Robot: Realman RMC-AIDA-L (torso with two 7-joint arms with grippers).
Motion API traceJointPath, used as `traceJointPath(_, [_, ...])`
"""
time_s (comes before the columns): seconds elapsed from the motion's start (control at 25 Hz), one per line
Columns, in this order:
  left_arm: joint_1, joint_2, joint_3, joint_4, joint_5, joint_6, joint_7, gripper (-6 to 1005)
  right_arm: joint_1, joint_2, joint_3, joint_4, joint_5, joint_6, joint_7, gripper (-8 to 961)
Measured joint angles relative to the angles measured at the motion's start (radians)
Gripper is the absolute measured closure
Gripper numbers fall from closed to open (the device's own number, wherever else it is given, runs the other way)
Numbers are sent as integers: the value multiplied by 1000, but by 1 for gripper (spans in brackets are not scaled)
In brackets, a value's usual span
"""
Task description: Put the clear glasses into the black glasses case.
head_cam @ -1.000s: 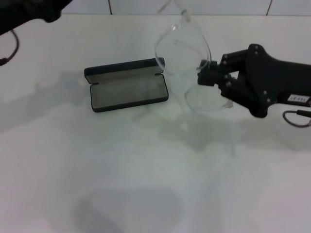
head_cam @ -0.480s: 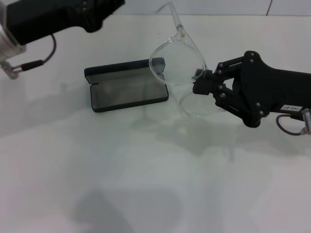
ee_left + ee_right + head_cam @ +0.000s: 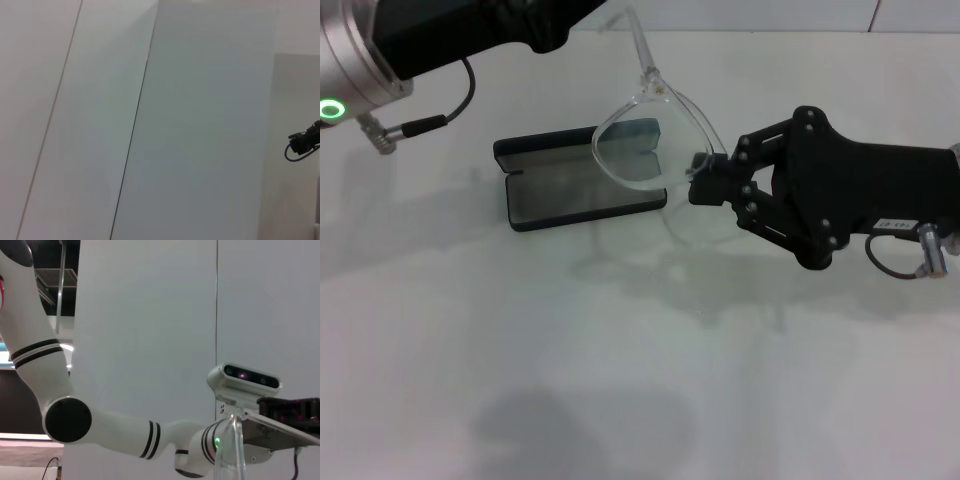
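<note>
I am in the carrying step: my right gripper (image 3: pixel 698 186) has its jaws clamped on the clear glasses (image 3: pixel 645 150) at the frame between the two lenses, and the glasses hang in the air, clear of the white table (image 3: pixel 620 380). One lens stands ahead of my jaws and overlaps the near end of the black glasses case (image 3: pixel 580 178) as the head camera sees it; the other lens hangs below my jaws, and one thin arm sticks up and away from them. The case lies open on the table just beyond my jaws, grey lining up, lid folded back on the far side.

As I judge it, the next move calls for bringing my left gripper to the glasses' raised arm, while my right gripper keeps holding them up. The raised arm may catch the lid or rim if I come down tilted.

My left gripper (image 3: pixel 535 25) is high above the far side of the case; I cannot tell whether its jaws are apart.

Only the head view shows case, glasses and my grip together. The right wrist view shows just the clear arm rising before my left arm (image 3: pixel 125 432) and its camera; the left wrist view shows bare wall panels.
</note>
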Motion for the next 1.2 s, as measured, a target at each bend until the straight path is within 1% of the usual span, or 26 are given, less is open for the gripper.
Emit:
traceJointPath(0.32, [-1, 1, 33, 0, 3, 4, -77, 951, 9, 0, -1, -27, 22, 3, -3, 886])
traceJointPath(0.72, [-2, 6, 58, 0, 15, 7, -205, 951, 0, 0, -8, -53, 64, -3, -42, 886])
traceJointPath(0.88, [-5, 20, 84, 1, 16, 7, -262, 951, -4, 0, -23, -53, 93, -3, -60, 886])
traceJointPath(1.04, [-12, 37, 147, 1, 16, 9, -294, 950, -5, 0, -31, -53, 104, -2, -69, 886])
traceJointPath(1.12, [-13, 41, 174, 4, 17, 14, -296, 950, -5, 0, -33, -53, 104, 1, -69, 886])
traceJointPath(1.2, [-13, 39, 180, 6, 17, 26, -297, 950, -5, 0, -33, -53, 104, 3, -69, 885])
